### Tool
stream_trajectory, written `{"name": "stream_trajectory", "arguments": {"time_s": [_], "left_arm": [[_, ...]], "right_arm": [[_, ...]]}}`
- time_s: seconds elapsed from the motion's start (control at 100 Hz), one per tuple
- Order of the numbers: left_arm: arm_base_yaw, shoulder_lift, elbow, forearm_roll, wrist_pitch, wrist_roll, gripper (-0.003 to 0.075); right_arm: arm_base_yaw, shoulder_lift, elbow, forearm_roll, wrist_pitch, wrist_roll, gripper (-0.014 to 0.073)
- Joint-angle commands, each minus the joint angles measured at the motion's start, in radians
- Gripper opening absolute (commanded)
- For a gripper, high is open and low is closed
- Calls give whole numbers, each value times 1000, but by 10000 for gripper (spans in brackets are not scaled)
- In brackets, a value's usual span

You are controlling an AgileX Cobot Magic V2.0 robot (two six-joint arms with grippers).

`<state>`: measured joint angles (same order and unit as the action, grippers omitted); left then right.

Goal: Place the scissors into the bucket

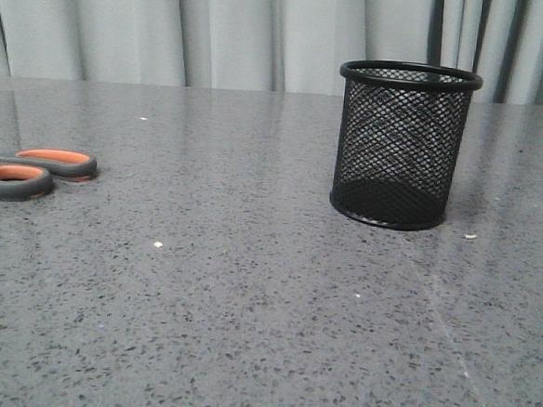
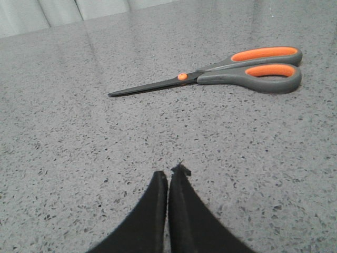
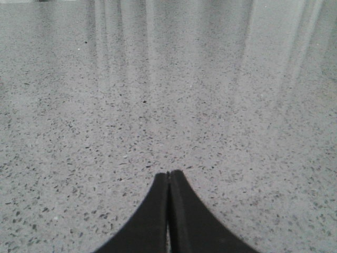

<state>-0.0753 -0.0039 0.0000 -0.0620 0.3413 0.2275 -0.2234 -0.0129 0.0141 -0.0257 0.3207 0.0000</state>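
Scissors (image 2: pixel 221 74) are lying flat on the grey speckled desk (image 1: pixel 262 333), at the far left side in the front view, where only the looped handles (image 1: pixel 31 173) are showing. In the left wrist view the whole pair is visible: the dark blades are lying closed together, and the grey handles are showing orange inside. The bucket (image 1: pixel 404 146) is standing upright on the desk to the right of the middle, well apart from the scissors, and nothing is showing through its mesh sides. The left gripper (image 2: pixel 169 176) is hovering over bare desk near the scissors, not touching them, with its fingers pressed together and holding nothing. The right gripper (image 3: pixel 169 176) is also hanging over bare desk, its fingers pressed together and gripping nothing. Pale curtains (image 1: pixel 218 32) are hanging behind the desk.
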Motion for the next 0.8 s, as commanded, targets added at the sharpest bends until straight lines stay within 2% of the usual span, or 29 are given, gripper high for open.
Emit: {"name": "stream_trajectory", "arguments": {"time_s": [0.0, 0.36, 0.48, 0.56, 0.65, 0.71, 0.79], "left_arm": [[4, -24, 40, -12, -35, -2, -20], [4, -24, 40, -12, -35, -2, -20], [4, -24, 40, -12, -35, -2, -20], [4, -24, 40, 48, -38, -2, -20], [4, -24, 40, 51, -69, -2, -20], [4, -24, 40, -10, -110, -2, -20], [4, -24, 40, -128, -217, -4, -20]], "right_arm": [[-5, -20, 4, -15, -22, -6, -74], [-5, -20, 4, -18, -30, -6, -74], [-5, -20, 4, -45, -106, -6, -74], [-5, -20, 4, -37, -185, -6, -74], [-5, -20, 4, 89, -311, -6, -74], [-5, -20, 4, 290, -379, -6, -74], [-5, -20, 4, 471, -406, -6, -74]]}}
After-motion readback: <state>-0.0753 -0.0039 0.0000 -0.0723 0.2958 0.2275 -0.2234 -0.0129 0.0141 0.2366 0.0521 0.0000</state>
